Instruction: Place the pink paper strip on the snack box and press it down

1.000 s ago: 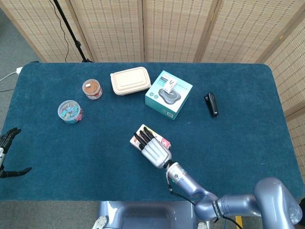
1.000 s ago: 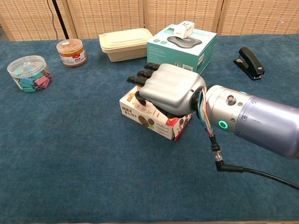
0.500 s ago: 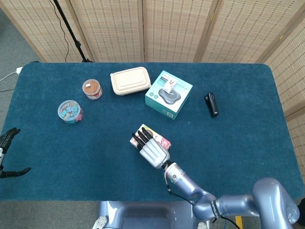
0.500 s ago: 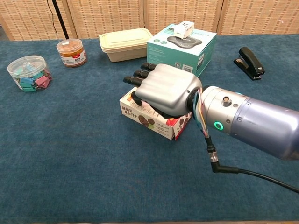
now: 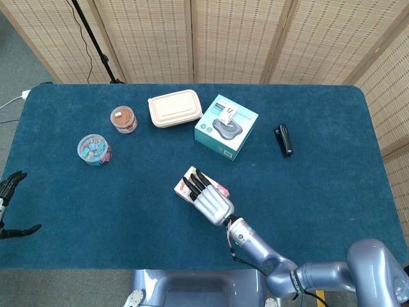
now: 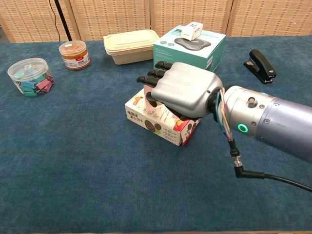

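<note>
The snack box (image 6: 155, 122) lies on the blue table, also seen in the head view as the snack box (image 5: 187, 181). My right hand (image 6: 184, 92) lies flat over its top with fingers stretched toward the far left corner; in the head view the right hand (image 5: 209, 197) covers most of the box. A small patch of the pink paper strip (image 6: 146, 93) shows under the fingertips; the remainder is hidden by the hand. My left hand (image 5: 9, 204) hangs off the table's left edge, fingers apart and holding nothing.
At the back stand a teal product box (image 6: 189, 48), a beige lunch container (image 6: 130, 45), a brown-lidded jar (image 6: 74, 54) and a clear tub of clips (image 6: 30, 76). A black stapler (image 6: 261, 65) lies at the right.
The right hand slid left over the box half a second ago, then shifted back right and up a little, uncovering a bit of pink at the fingertips. The left hand stayed still.
</note>
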Motion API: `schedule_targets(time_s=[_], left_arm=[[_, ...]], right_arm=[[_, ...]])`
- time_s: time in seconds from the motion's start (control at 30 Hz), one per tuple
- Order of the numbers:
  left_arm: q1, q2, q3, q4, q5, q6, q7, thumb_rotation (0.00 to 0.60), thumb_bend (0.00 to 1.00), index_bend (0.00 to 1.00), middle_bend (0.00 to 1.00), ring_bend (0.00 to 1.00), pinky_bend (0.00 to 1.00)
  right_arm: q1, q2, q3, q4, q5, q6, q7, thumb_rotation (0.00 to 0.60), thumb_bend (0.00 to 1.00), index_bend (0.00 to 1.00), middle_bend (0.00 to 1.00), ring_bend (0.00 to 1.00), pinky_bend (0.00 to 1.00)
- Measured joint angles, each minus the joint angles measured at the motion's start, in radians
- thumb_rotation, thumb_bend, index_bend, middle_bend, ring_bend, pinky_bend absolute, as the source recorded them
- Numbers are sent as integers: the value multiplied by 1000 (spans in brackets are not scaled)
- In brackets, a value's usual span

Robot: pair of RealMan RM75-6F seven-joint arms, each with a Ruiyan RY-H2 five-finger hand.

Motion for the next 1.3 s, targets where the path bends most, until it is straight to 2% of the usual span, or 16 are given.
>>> schedule_targets(time_s=[0.13,0.17,0.2,0.23,0.3,0.4,0.47,0.63,0.87,1.03,1.17,1.3], left_arm=[[1,0,0,3,1,0,-5,600,104,0,0,0,0],[1,0,0,3,0,0,-6,600,103,0,0,0,0],[1,0,0,4,0,0,-7,600,103,0,0,0,0],[1,1,0,4,0,0,-10,600,103,0,0,0,0],[1,1,1,6,0,-1,-15,600,103,0,0,0,0],[5,0,3,8,3,3,-14,600,103,0,0,0,0],[8,-3,5,8,6,7,-8,600,102,0,0,0,0],[23,-14,13,6,10,31,19,600,100,0,0,0,0],[60,-59,25,2,35,102,68,600,97,0,0,0,0],[84,-103,40,34,40,120,86,600,96,0,0,0,0],[87,-119,42,55,29,114,94,600,96,0,0,0,0],[89,-125,38,59,26,121,104,600,95,0,0,0,0]], right_arm=[[-8,20,0,-24,-15,12,13,600,898,270,0,0,0],[-10,26,1,-32,-20,16,17,600,884,243,0,0,0],[-13,36,1,-45,-29,22,25,600,822,203,0,0,0],[-16,45,2,-56,-37,29,33,600,757,173,0,0,0],[-28,75,3,-88,-60,52,51,600,450,69,0,0,0],[-55,132,3,-139,-94,101,84,600,77,1,0,0,0],[-75,170,2,-169,-114,131,117,600,3,0,0,0,0],[-132,268,-14,-218,-182,184,258,600,0,0,0,0,0],[-217,376,-48,-217,-281,257,525,600,0,0,0,0,0],[-320,436,-88,-157,-359,356,662,600,0,0,0,0,0],[-377,442,-114,-102,-382,406,722,600,0,0,0,0,0],[-479,431,-133,-1,-374,464,831,600,0,0,0,0,0]])
